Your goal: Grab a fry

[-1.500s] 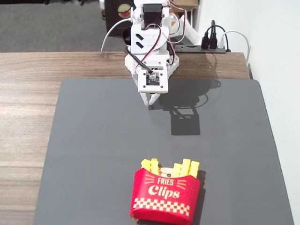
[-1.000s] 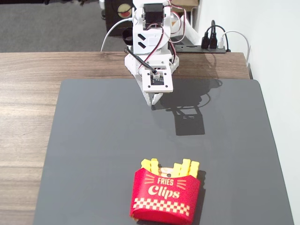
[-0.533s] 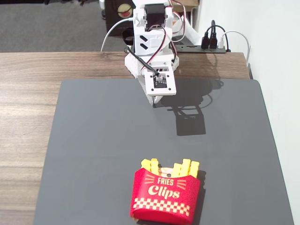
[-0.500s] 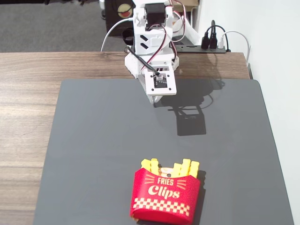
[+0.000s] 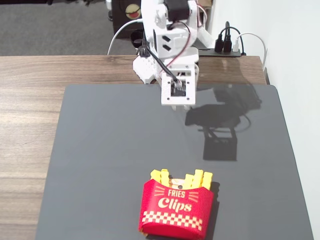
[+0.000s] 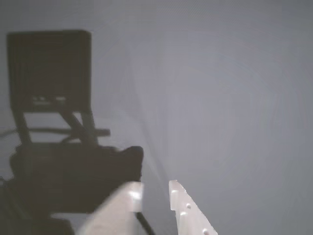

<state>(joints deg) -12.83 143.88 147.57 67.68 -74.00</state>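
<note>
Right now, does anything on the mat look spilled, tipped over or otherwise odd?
Nothing stands out. The red carton sits on the dark mat with yellow fries poking from its top, none spilled. The gripper is far from it, over bare mat.

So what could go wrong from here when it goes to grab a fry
The fries are packed together in the red carton, only their tips showing, so the fingers may pinch several or slip off. The carton looks light and lies flat on the grey mat, so a push could slide it. The gripper sits far off, with the carton absent from the wrist view.
</note>
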